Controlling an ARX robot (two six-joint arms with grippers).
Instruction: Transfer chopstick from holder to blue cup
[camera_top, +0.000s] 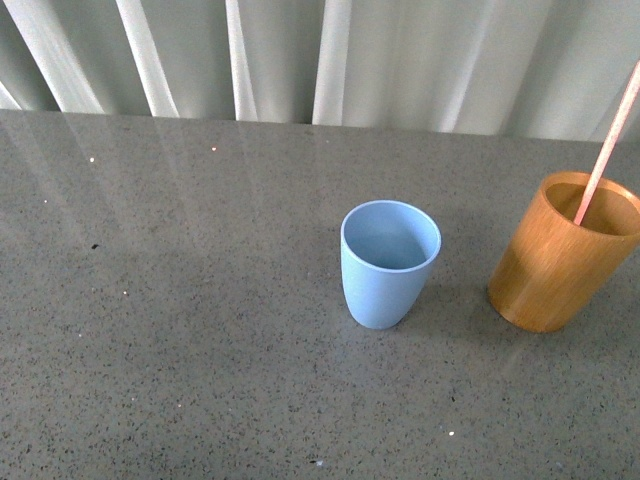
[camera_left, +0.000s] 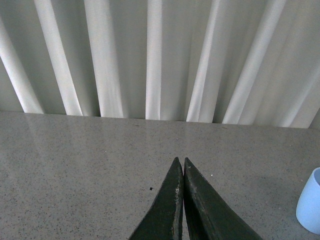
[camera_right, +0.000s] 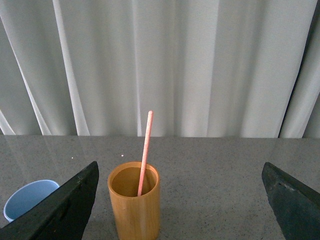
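The orange-brown wooden holder (camera_top: 562, 252) stands upright at the right of the grey table, with one pink-red chopstick (camera_top: 610, 143) leaning in it and poking out past the frame's edge. The light blue cup (camera_top: 388, 262) stands upright and empty to its left. In the right wrist view the holder (camera_right: 134, 202) and chopstick (camera_right: 145, 150) sit ahead of my right gripper (camera_right: 180, 172), whose jaws are wide open and apart from them; the blue cup (camera_right: 27, 198) shows beside one finger. My left gripper (camera_left: 180, 165) is shut on nothing, over bare table, with the blue cup (camera_left: 310, 201) off to one side.
The speckled grey table (camera_top: 180, 300) stretches wide to the left of the cups. A white pleated curtain (camera_top: 320, 60) hangs along the table's far edge. Neither arm shows in the front view.
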